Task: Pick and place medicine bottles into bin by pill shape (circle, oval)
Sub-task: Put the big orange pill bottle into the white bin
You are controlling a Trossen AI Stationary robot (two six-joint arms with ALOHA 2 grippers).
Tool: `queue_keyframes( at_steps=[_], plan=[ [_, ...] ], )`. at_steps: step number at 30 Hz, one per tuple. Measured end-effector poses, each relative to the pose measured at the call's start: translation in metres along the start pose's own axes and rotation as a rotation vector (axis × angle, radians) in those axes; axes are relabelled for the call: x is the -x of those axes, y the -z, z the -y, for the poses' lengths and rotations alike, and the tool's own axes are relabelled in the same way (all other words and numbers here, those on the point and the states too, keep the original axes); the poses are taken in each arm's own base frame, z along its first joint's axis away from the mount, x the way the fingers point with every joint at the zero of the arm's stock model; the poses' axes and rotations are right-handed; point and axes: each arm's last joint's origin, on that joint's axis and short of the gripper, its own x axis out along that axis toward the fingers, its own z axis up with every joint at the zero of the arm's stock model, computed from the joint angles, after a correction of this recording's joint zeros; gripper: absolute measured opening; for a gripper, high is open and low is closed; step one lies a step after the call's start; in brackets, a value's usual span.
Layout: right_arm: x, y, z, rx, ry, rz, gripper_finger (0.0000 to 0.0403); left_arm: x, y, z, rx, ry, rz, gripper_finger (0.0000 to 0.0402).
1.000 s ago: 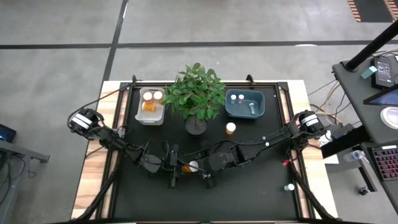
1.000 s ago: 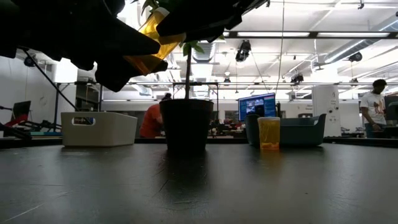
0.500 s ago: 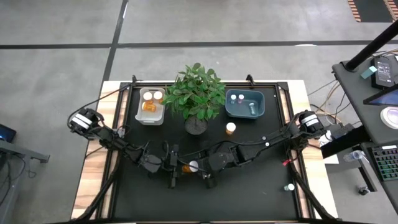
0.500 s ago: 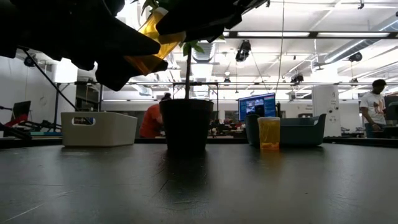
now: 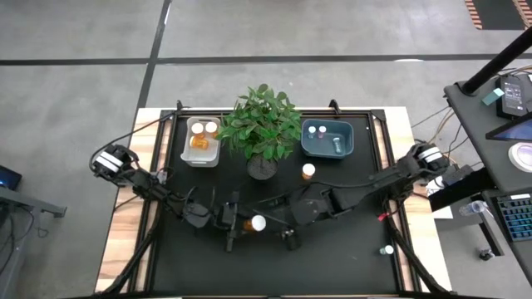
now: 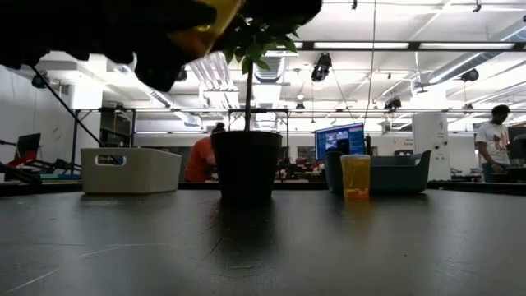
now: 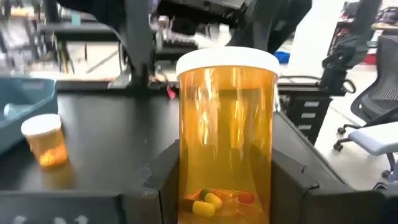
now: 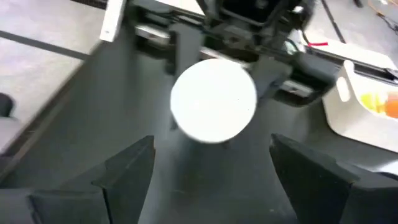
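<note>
The bottle (image 5: 254, 223) has just been let go by the right gripper (image 5: 287, 233), whose fingers now stand spread and drawn back from the white cap; the bottle is clenched by the left gripper (image 5: 237, 223), in front of the plant (image 5: 264, 126); a handover is judged done; the white bin (image 5: 203, 141) lies left of the plant, the blue bin (image 5: 327, 139) right; open tabletop is left in front of the plant.

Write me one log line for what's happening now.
left gripper: holds amber bottle | right gripper: open, off the bottle | white bin, blue bin: waiting
</note>
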Motion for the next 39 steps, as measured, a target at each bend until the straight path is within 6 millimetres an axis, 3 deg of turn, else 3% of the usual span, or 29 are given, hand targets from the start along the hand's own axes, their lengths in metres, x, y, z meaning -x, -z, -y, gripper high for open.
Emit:
queue_keyframes(
  at_steps=[6,17,26,39],
  plan=[
    [0.02,0.006,-0.018,0.004,0.054,0.078,0.0292,0.001,-0.008,0.002,-0.059,0.025,0.078,0.0147],
    [0.004,0.038,-0.027,-0.064,0.114,0.394,0.0273,0.0,-0.014,0.003,-0.1,0.04,0.131,0.0147],
    [-0.013,0.037,-0.027,-0.06,0.143,0.493,0.0259,-0.004,-0.025,0.006,-0.158,0.035,0.178,0.0147],
    [-0.011,0.03,-0.024,-0.026,0.166,0.544,0.0249,-0.009,-0.031,0.006,-0.19,-0.004,0.195,0.0148]
  ],
)
